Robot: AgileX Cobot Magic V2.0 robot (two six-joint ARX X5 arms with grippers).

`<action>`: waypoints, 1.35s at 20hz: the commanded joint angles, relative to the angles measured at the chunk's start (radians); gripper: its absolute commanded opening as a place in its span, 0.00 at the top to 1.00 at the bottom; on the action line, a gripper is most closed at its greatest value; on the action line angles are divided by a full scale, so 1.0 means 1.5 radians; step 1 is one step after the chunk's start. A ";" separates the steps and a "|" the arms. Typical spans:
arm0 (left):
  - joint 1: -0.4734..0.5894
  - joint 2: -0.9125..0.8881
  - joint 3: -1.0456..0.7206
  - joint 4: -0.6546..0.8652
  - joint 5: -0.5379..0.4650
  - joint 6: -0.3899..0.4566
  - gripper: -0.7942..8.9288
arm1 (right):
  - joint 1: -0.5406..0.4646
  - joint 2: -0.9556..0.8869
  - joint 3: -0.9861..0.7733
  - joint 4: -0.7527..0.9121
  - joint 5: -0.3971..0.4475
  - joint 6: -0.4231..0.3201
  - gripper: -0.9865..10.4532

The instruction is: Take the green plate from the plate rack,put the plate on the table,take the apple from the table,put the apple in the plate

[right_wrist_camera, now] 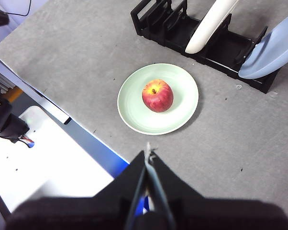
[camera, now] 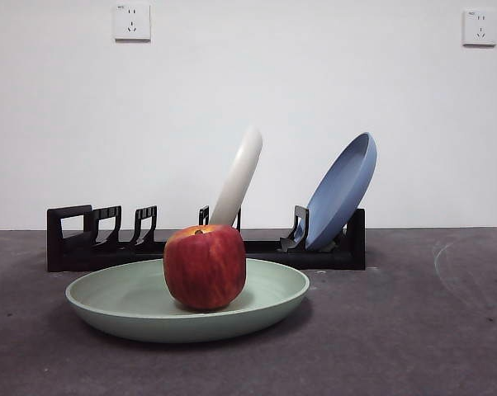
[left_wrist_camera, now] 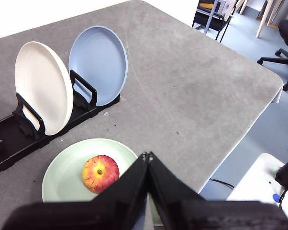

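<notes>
Apple (camera: pixel 205 267): red, yellowish round the stem, upright near the middle of the plate (camera: pixel 125 301); lower centre of the front frame. Touching the plate only.

Plate: pale green, flat on the counter (camera: pixel 430 330), just in front of the rack (camera: pixel 75 239). Lower left of the left wrist frame, centre of the right wrist frame.

Rack: black, slotted, across the middle of the front frame. Holds a white plate (camera: pixel 242 173) and a blue plate (camera: pixel 347 186), both leaning rightward. Left-hand slots vacant.

Left tool (left_wrist_camera: pixel 148 155): jaws pressed together, holding nothing; raised above the counter, well clear of the plate.

Right tool (right_wrist_camera: pixel 148 154): jaws closed to a thin line, holding nothing; high above the counter, well apart from the plate.

Wall sockets: one at upper left (camera: pixel 131 21) and one at upper right (camera: pixel 479 26) of the front frame.

Status, by judgement: both placements appear complete; neither tool is in contact with anything.

Hazards, by judgement:
- Apple is round and rests on a shallow dish with a low rim; a knock to the plate could roll it over the rim onto the counter.
- Left tool is well clear of the plate, but a low sweep on retreat could clip the rim or apple.
- The two racked plates lean steeply; a jolt to the rack could tip them out.
</notes>
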 commanded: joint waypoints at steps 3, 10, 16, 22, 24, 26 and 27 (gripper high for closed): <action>0.006 0.014 -0.003 0.004 -0.003 0.002 0.92 | 0.001 0.000 -0.005 -0.017 0.000 0.007 0.91; 0.320 -0.003 -0.040 0.055 0.185 -0.021 0.92 | 0.001 0.000 -0.005 -0.017 0.001 0.007 0.91; 0.520 -0.176 -0.431 0.507 0.282 0.011 0.92 | 0.001 0.000 -0.005 -0.017 0.001 0.007 0.91; 0.616 -0.379 -0.734 0.664 0.277 0.021 0.92 | 0.001 0.000 -0.005 -0.017 0.001 0.007 0.91; 0.646 -0.426 -0.781 0.646 0.277 0.020 0.92 | 0.001 0.000 -0.005 -0.017 0.001 0.007 0.91; 0.667 -0.460 -0.809 0.612 0.277 0.018 0.92 | 0.001 0.000 -0.005 -0.017 0.001 0.007 0.91; 0.674 -0.474 -0.818 0.597 0.276 0.019 0.92 | 0.001 0.000 -0.005 -0.017 0.001 0.007 0.91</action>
